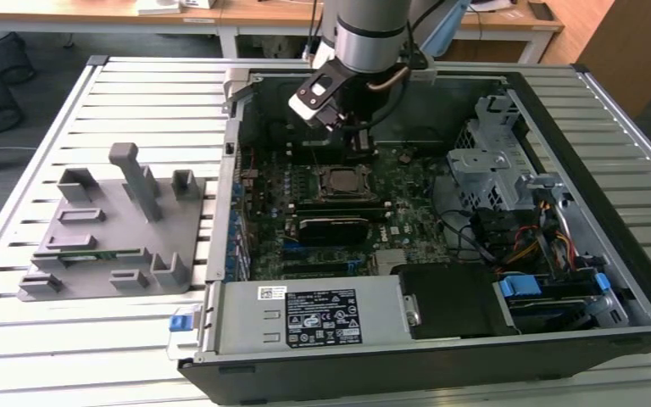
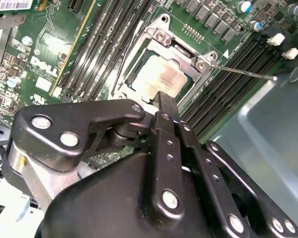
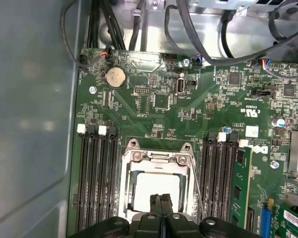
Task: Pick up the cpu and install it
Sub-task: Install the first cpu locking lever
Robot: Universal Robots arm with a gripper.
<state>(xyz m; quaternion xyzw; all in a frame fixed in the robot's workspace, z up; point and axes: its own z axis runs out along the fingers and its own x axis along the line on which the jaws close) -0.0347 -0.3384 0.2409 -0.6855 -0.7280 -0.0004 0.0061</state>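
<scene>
As it stands, the claw (image 3: 161, 198) has its two fingers pressed together with nothing between them. The tips are just over one edge of the cpu (image 3: 156, 186); can't tell whether they touch it. The cpu isn't in the grip. It lies flat inside the socket frame (image 3: 159, 156), shiny top up, sides square to the frame, so my read is it's already seated.

Second wrist view agrees: claw (image 2: 165, 99) tip is right at the cpu (image 2: 161, 77) edge, with the chip lying straight out past the tip. The chip is square, so no long axis matters. The seam between the fingers meets the near edge roughly mid-side.

The thin retention lever (image 2: 243, 72) sticks out over the memory slots (image 2: 223, 82) and doesn't look latched, though that's a judgement.

In the exterior view the claw (image 1: 359, 142) hangs inside the computer case (image 1: 597, 280), just on the far-wall side of the socket frame (image 1: 341, 181). The grey fixture (image 1: 111, 229) sits on the tabletop (image 1: 77, 356), well apart.
</scene>
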